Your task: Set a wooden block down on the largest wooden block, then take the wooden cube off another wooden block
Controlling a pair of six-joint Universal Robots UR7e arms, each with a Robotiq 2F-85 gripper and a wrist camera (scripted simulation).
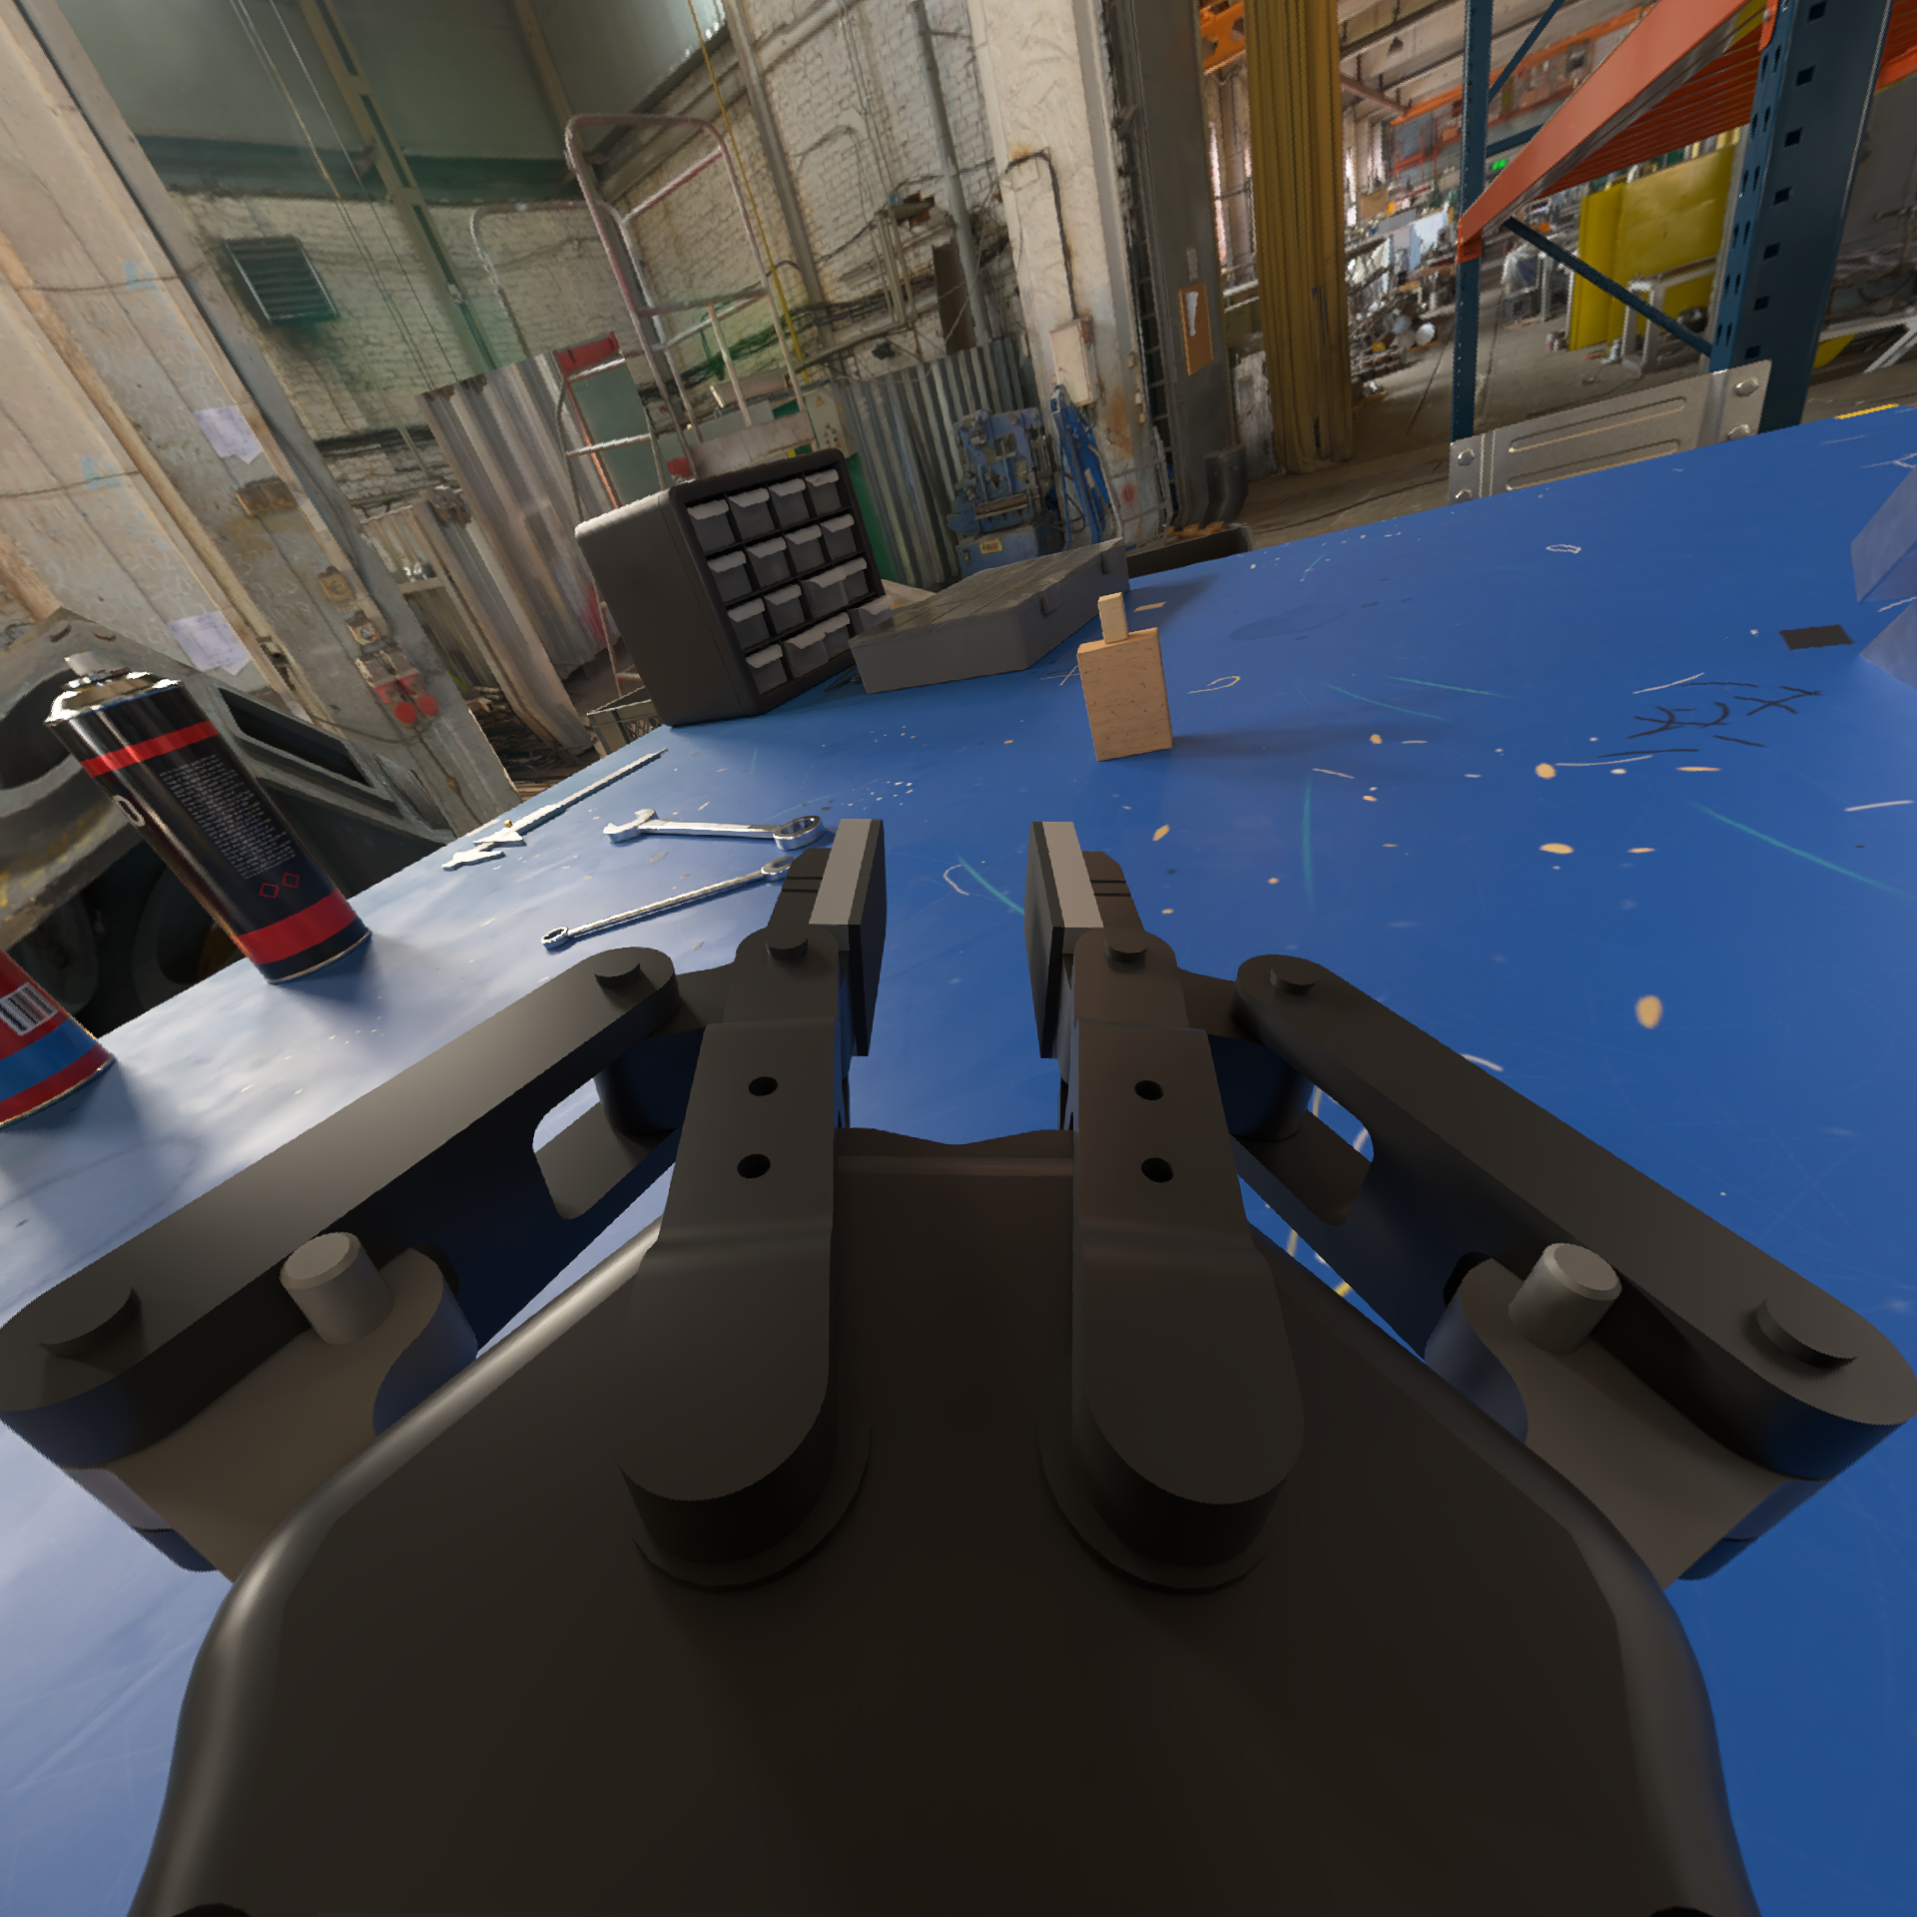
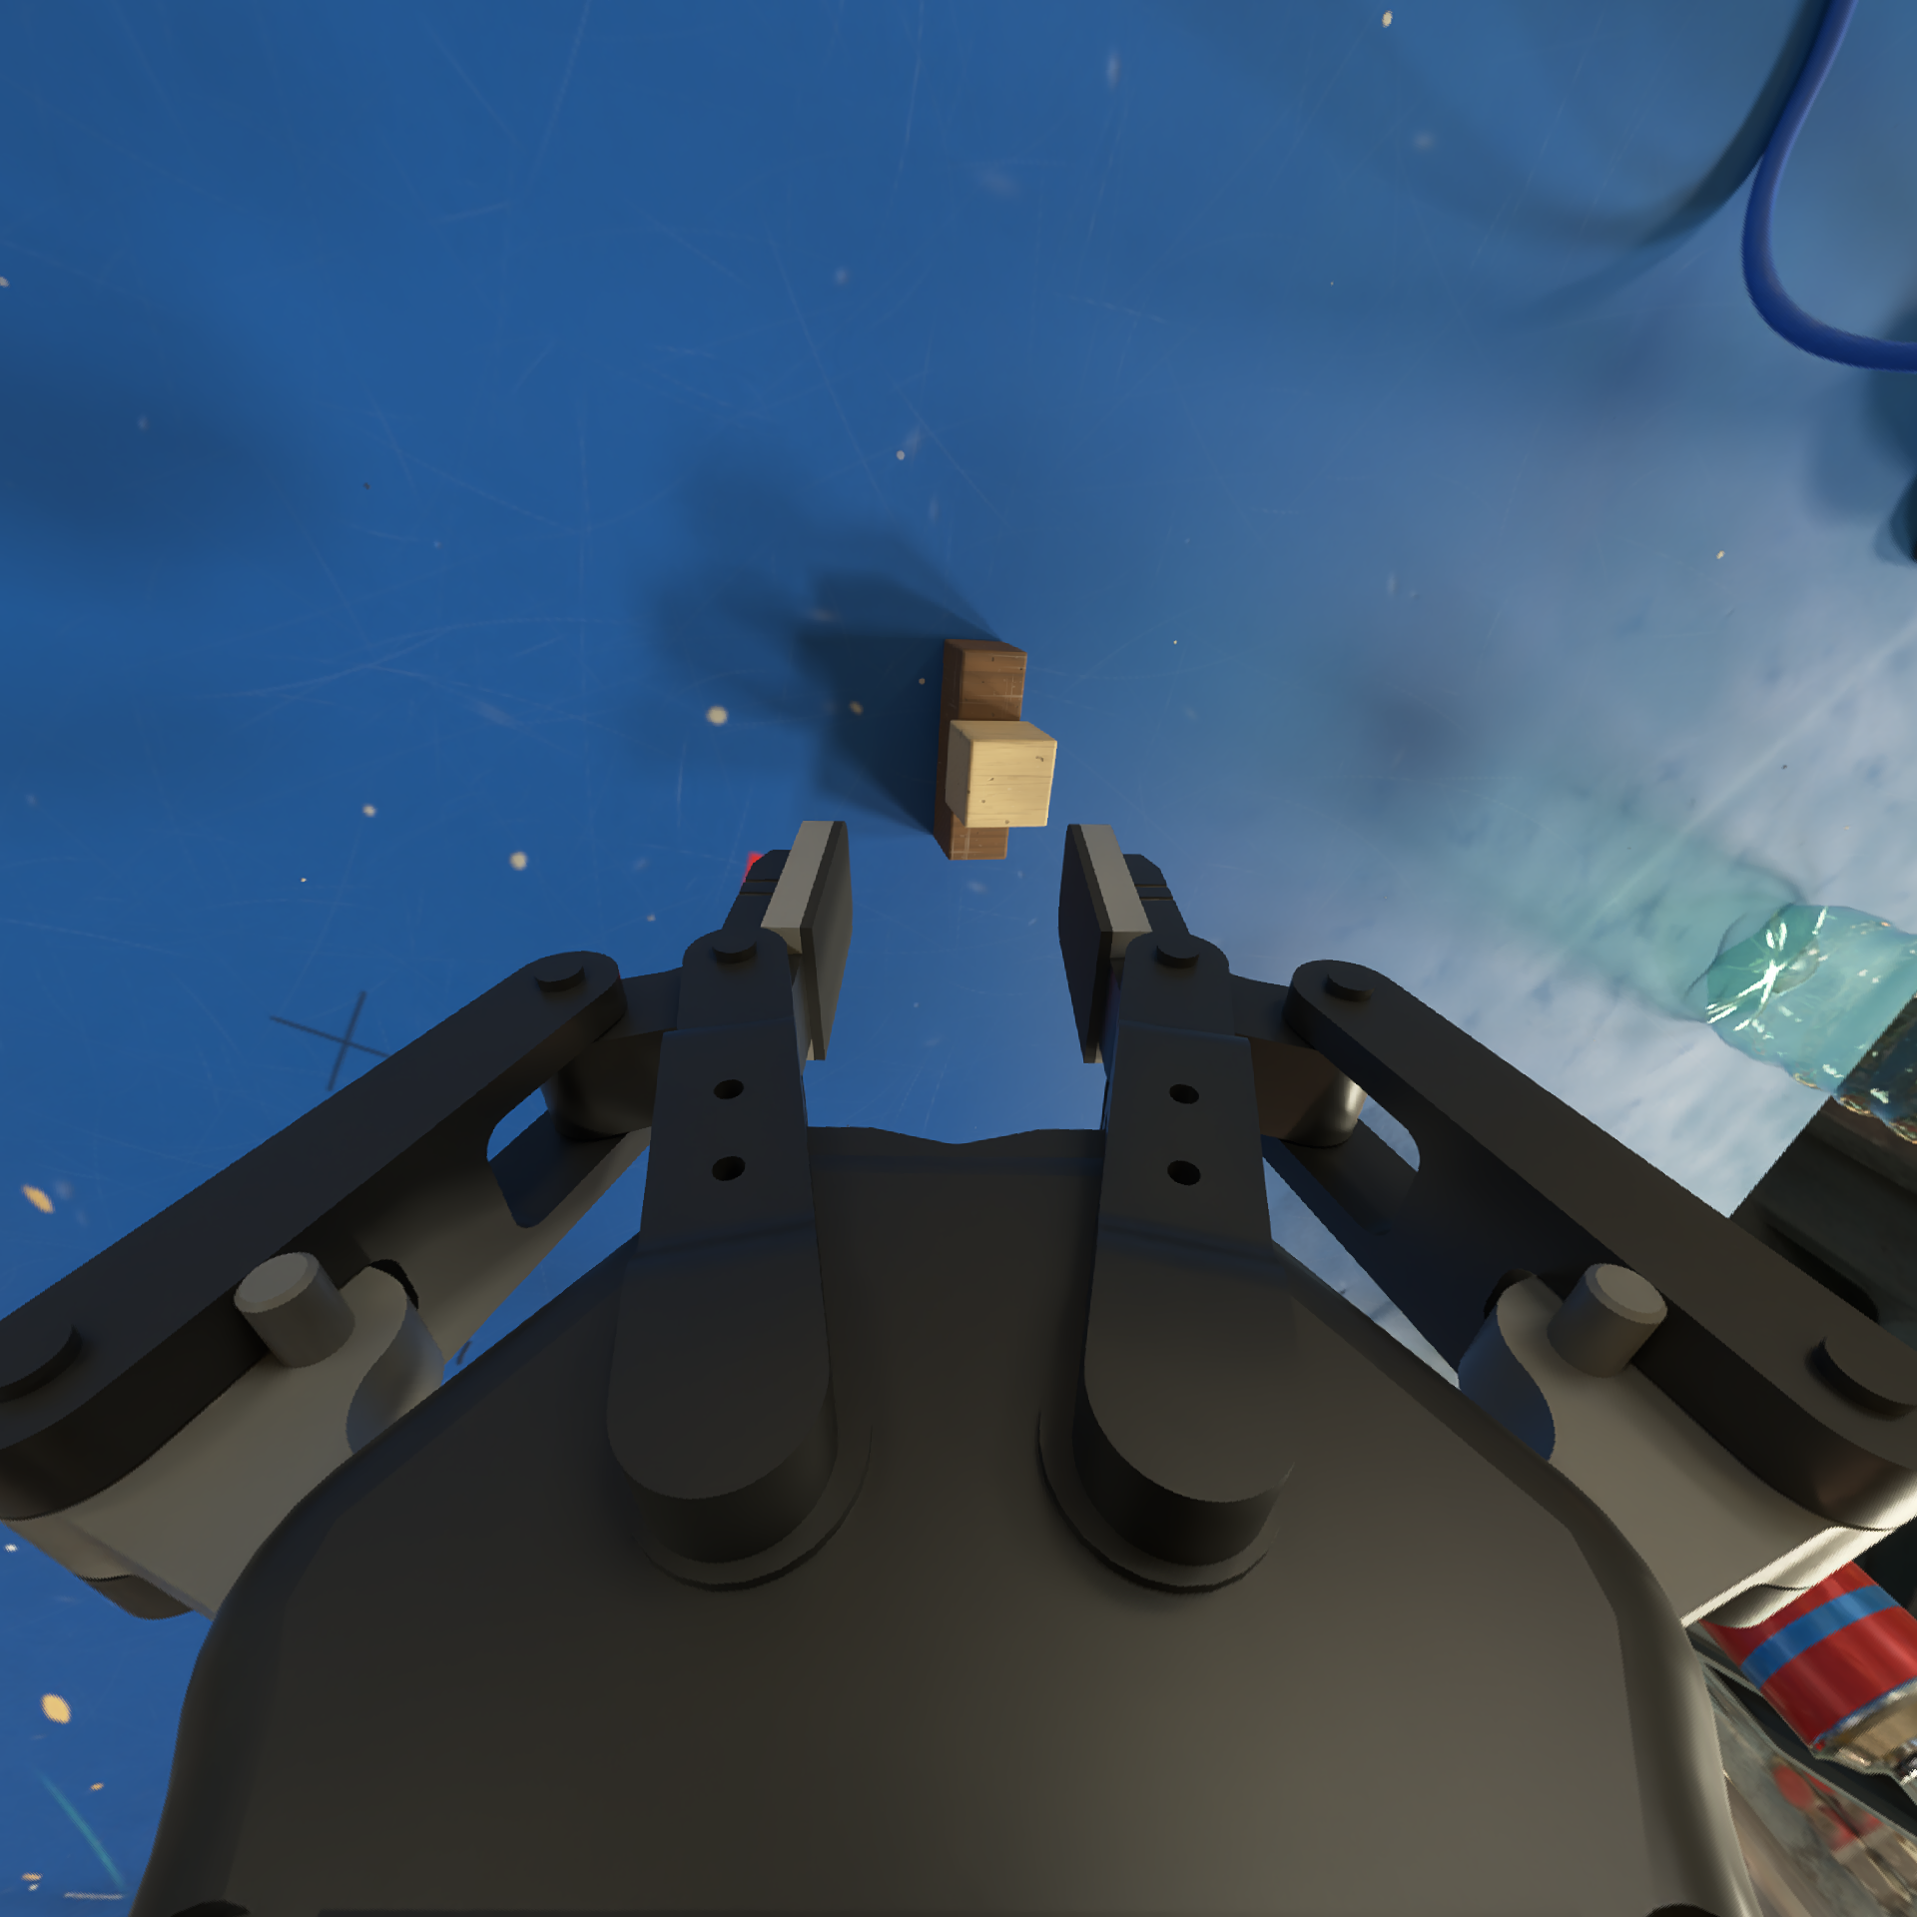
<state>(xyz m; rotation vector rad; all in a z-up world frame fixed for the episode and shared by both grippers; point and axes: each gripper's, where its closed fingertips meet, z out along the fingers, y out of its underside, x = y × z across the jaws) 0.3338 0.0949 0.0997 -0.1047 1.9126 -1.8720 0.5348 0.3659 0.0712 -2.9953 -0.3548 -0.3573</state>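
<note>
In the left wrist view a large pale wooden block point(image 1: 1126, 695) stands on the blue table point(image 1: 1452, 934), with a small pale wooden block point(image 1: 1113, 616) on top of it. My left gripper point(image 1: 954, 861) is open and empty, well short of that stack. In the right wrist view a pale wooden cube point(image 2: 1001, 775) sits on a dark brown wooden block point(image 2: 983, 679) that lies flat on the table. My right gripper point(image 2: 954, 861) is open and empty, above the cube and just short of it.
On the left in the left wrist view are two wrenches point(image 1: 716, 828), a spray can point(image 1: 202, 809), a black drawer cabinet point(image 1: 737, 581) and a flat grey case point(image 1: 985, 622). In the right wrist view are a blue cable point(image 2: 1784, 259), a crumpled teal bottle point(image 2: 1805, 991) and a red can point(image 2: 1815, 1660).
</note>
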